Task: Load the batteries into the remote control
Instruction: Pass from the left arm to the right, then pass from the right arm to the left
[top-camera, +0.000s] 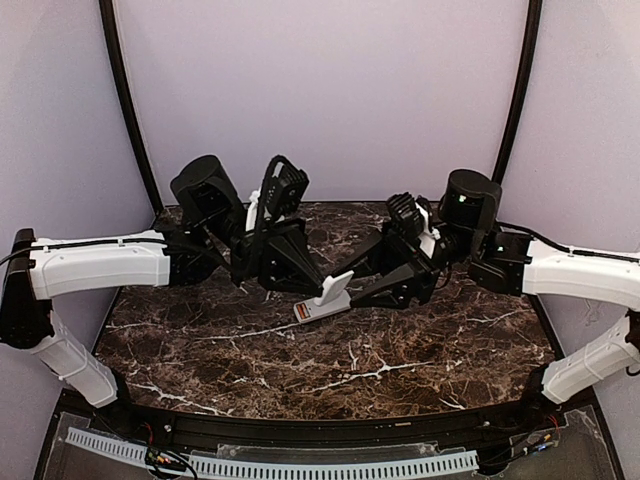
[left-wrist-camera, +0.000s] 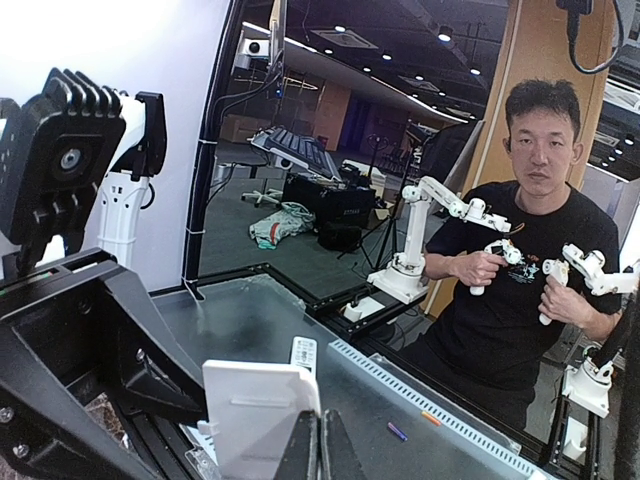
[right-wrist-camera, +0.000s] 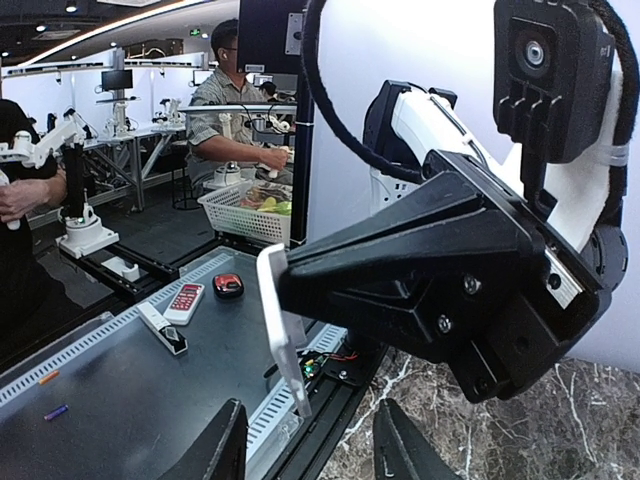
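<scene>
The remote control (top-camera: 318, 307) lies flat on the marble table, white, with an orange-red patch of battery (top-camera: 300, 313) showing at its near-left end. My left gripper (top-camera: 326, 290) is shut on a small flat white square plastic piece (top-camera: 337, 288) and holds it tilted high above the remote. In the left wrist view the piece (left-wrist-camera: 258, 415) stands in front of the closed fingertips (left-wrist-camera: 303, 450). My right gripper (top-camera: 360, 286) is open and empty, right beside the piece. The right wrist view shows the piece edge-on (right-wrist-camera: 281, 330) above my spread fingers (right-wrist-camera: 216, 452).
The marble table (top-camera: 420, 350) ends at a black front rail (top-camera: 330, 430). Beyond the rail, outside the cell, a grey bench (right-wrist-camera: 120, 400) holds other remotes (right-wrist-camera: 185, 302) and small coloured bits (left-wrist-camera: 397, 431). People sit further off.
</scene>
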